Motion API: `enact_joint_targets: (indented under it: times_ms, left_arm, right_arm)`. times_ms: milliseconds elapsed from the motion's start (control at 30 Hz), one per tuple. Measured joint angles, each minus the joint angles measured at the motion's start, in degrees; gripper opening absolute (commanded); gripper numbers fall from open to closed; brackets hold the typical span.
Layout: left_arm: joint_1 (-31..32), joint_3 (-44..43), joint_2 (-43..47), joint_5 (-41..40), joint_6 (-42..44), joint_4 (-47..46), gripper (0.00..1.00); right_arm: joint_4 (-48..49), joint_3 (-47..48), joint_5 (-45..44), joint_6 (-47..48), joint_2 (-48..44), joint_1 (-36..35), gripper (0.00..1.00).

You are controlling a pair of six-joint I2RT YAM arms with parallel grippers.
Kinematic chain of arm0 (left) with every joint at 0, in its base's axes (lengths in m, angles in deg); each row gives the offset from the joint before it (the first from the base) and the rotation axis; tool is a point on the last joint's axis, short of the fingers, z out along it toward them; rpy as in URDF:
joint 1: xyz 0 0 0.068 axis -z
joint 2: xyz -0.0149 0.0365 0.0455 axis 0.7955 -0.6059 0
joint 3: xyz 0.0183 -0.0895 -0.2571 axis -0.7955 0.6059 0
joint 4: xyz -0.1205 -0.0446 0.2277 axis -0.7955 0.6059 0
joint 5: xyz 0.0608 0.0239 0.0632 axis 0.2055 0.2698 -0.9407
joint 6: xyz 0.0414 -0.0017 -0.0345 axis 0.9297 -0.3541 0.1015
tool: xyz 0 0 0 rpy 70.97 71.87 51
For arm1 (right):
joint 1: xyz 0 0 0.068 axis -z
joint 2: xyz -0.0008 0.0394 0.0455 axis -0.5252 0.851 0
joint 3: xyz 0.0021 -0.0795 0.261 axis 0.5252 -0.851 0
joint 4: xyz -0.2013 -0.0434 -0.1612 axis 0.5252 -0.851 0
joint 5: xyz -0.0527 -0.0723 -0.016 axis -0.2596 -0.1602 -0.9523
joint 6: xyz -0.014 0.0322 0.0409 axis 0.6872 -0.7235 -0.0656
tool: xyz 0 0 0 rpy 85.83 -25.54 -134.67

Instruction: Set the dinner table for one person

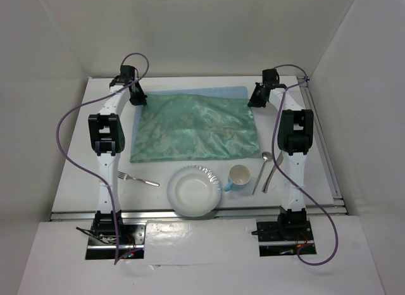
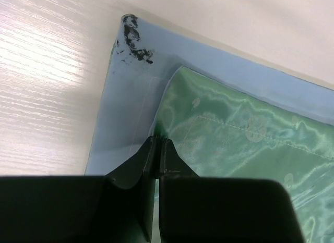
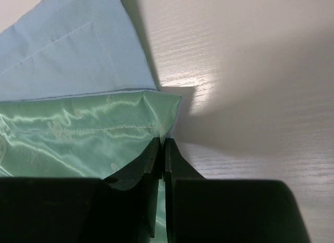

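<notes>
Left claw (image 2: 157, 142): was clamped on the mat (image 1: 196, 127) corner, at 11 o'clock.
Right claw (image 3: 162, 142): was clamped on the mat corner, at 1 o'clock.
Table (image 1: 76, 181): lay under all; plate (image 1: 195, 192) at 6 o'clock.

**Top external.** Fixed, high, behind the arm bases. It looks down and forward from far off and takes in the whole dinner table (image 1: 79, 187) and both arms.

**Left wrist.** Rides the left arm, very near, and looks down past the left gripper (image 2: 158, 142) at the far left corner of the green mat (image 2: 235, 133) and the blue cloth (image 2: 130, 112).

**Right wrist.** Equally near, it looks down past the right gripper (image 3: 163, 144) at the mat's far right corner.

**Shared.** All three views show mat, blue cloth and tabletop. The wrist views show opposite corners.
</notes>
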Motion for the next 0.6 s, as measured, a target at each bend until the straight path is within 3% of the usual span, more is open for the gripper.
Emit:
enact_joint_targets:
  times_ms: [600]
  left_arm:
    - [-0.83, 4.63, 15.76, -1.95, 1.33, -0.87, 0.0]
  right_arm:
    - [-0.59, 0.26, -0.04, 0.61, -4.79, -0.09, 0.0]
